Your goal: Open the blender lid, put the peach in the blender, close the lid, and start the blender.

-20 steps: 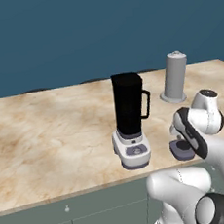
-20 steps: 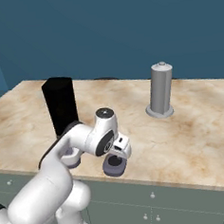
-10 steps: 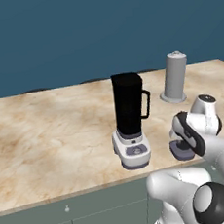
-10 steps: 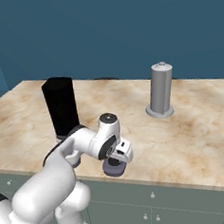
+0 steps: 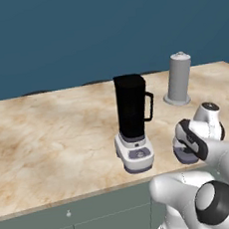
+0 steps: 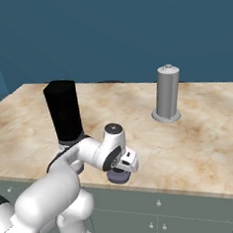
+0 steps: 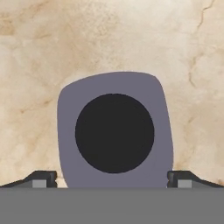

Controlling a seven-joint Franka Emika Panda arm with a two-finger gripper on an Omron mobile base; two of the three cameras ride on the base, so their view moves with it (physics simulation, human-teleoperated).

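The blender (image 5: pixel 133 119) (image 6: pixel 63 112) stands on the marble counter, a tall black jar on a white-grey base, with its top uncovered. The blender lid (image 7: pixel 70 131) (image 6: pixel 118 177) (image 5: pixel 183 155), dark grey with a black round knob, lies flat on the counter to the blender's right, near the front edge. My gripper (image 7: pixel 112 177) (image 6: pixel 123 168) (image 5: pixel 186 146) hangs straight down just over it, open. Its fingertips (image 7: pixel 43 178) stand wide apart at the lid's two sides. The peach is out of view.
A plain grey cylinder with a round foot (image 5: pixel 179 78) (image 6: pixel 167 92) stands at the back right of the counter. The counter's front edge (image 6: pixel 159 190) runs just in front of the lid, with grey cabinet drawers below.
The hand has sunk a little toward the counter, and the lid under it still rests on the marble. The blender has not moved.
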